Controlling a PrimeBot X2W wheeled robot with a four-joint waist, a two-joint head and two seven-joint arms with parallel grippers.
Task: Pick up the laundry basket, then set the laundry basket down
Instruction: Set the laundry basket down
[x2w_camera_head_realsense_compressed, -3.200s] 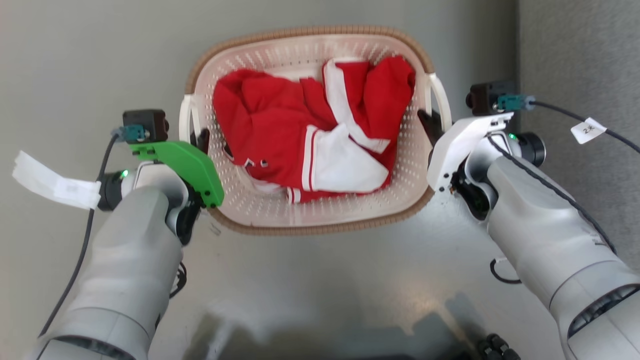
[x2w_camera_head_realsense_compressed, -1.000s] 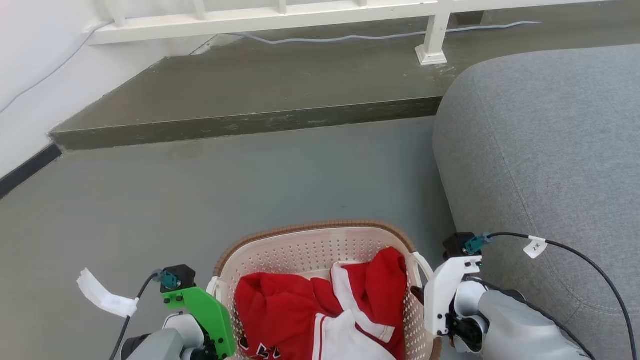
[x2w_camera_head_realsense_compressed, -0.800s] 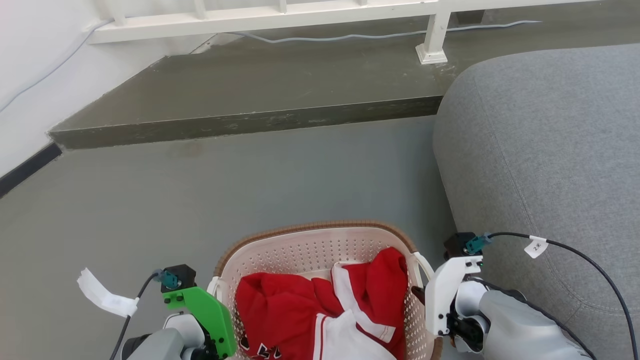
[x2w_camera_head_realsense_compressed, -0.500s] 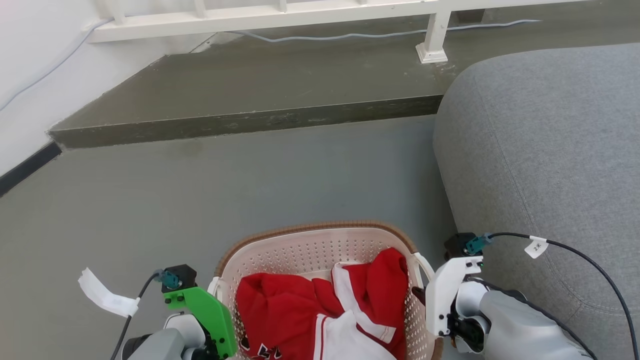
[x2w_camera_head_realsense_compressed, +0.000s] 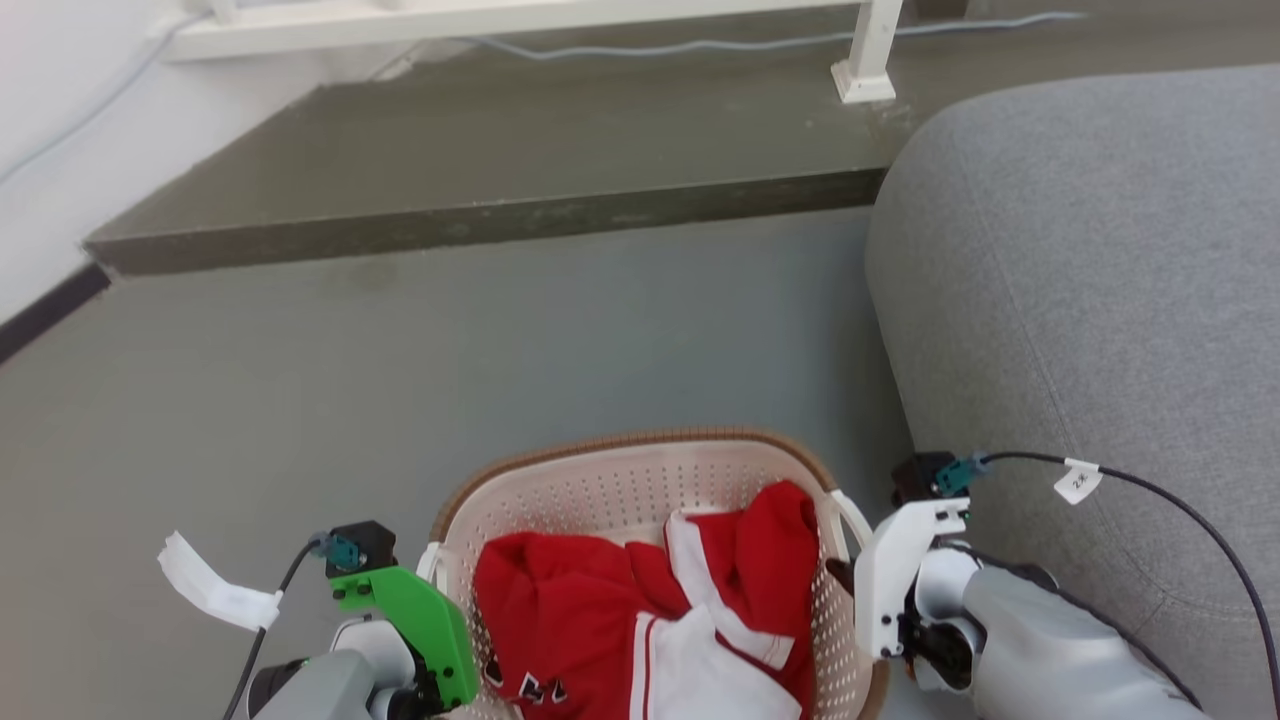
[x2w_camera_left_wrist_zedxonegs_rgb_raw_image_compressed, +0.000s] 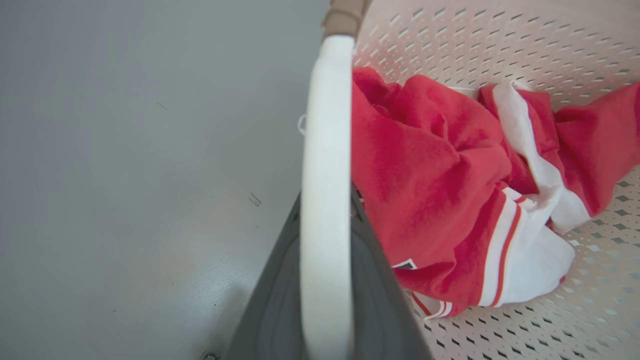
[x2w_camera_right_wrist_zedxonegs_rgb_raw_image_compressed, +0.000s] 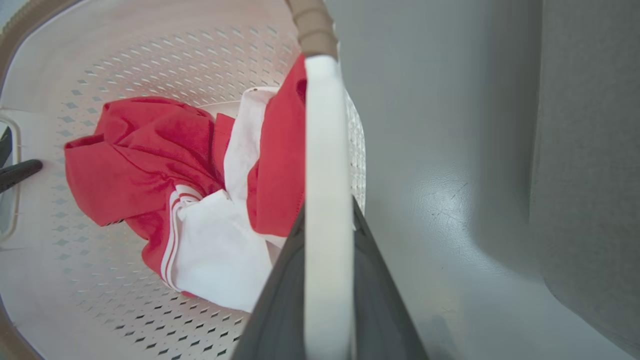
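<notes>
The laundry basket (x2w_camera_head_realsense_compressed: 620, 495), cream and perforated with a brown rim, sits at the bottom of the head view between my two arms. It looks lifted off the grey floor. A red and white garment (x2w_camera_head_realsense_compressed: 590, 600) lies inside it. My left gripper (x2w_camera_left_wrist_zedxonegs_rgb_raw_image_compressed: 326, 200) is shut on the basket's left white handle (x2w_camera_left_wrist_zedxonegs_rgb_raw_image_compressed: 325, 125), one dark finger on each side. On the other side, my right gripper (x2w_camera_right_wrist_zedxonegs_rgb_raw_image_compressed: 327, 207) is shut on the right white handle (x2w_camera_right_wrist_zedxonegs_rgb_raw_image_compressed: 324, 150). The head view shows the left gripper's green mount (x2w_camera_head_realsense_compressed: 410, 620) and the right gripper's white mount (x2w_camera_head_realsense_compressed: 900, 580) flanking the basket.
A grey sofa (x2w_camera_head_realsense_compressed: 1100, 250) stands close on the right, almost against my right arm. Ahead lies open grey floor (x2w_camera_head_realsense_compressed: 400, 350), then a raised dark step (x2w_camera_head_realsense_compressed: 480, 150) with a white railing post (x2w_camera_head_realsense_compressed: 868, 55) and a cable (x2w_camera_head_realsense_compressed: 700, 45). A white wall (x2w_camera_head_realsense_compressed: 50, 110) is at far left.
The head camera went from looking straight down to looking forward, then tilted slightly down in the last half second. Both grippers stay shut on the handles.
</notes>
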